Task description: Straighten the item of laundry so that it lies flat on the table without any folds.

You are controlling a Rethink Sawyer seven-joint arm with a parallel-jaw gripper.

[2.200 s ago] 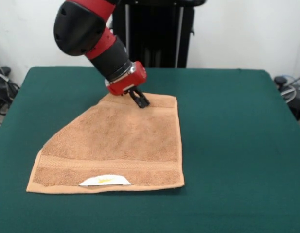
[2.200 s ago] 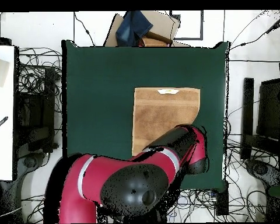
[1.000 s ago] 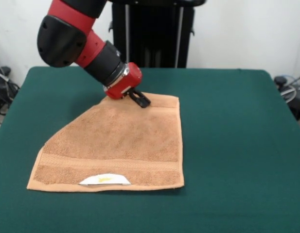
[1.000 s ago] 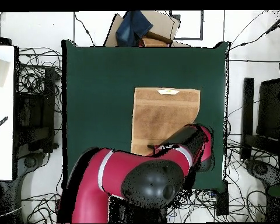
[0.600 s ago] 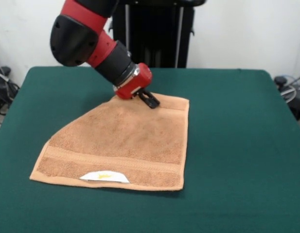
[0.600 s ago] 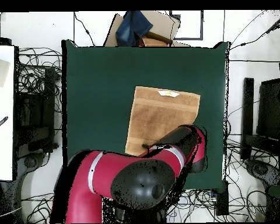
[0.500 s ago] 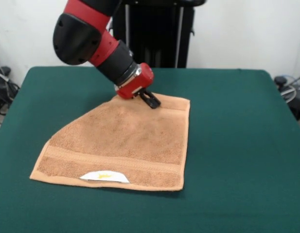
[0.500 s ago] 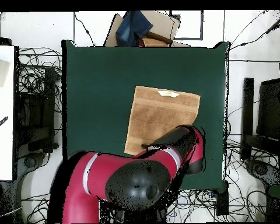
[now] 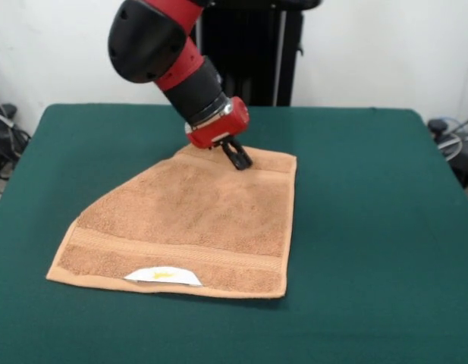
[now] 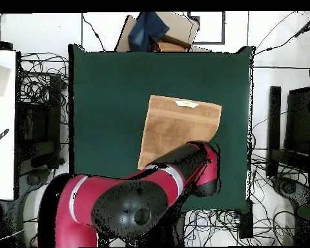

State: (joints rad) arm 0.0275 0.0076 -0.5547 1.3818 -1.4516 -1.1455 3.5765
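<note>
With the claw (image 9: 242, 161) pinched narrow on the towel (image 9: 188, 227), best to drag the tucked-under far corner outward, low over the surface (image 9: 370, 227), keeping 1 layer.

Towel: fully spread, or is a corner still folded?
Not fully spread. In the front view the towel has a long diagonal edge where its far left corner should be; the end effector rests on its far band.

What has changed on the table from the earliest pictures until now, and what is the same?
The towel turned slightly on the table: in the front view its far right corner slid right, dragged by the gripper pressing on the far edge. The arm's upper part then swung right. The cut-off far left corner remains, and the white label stays at the near edge.
</note>
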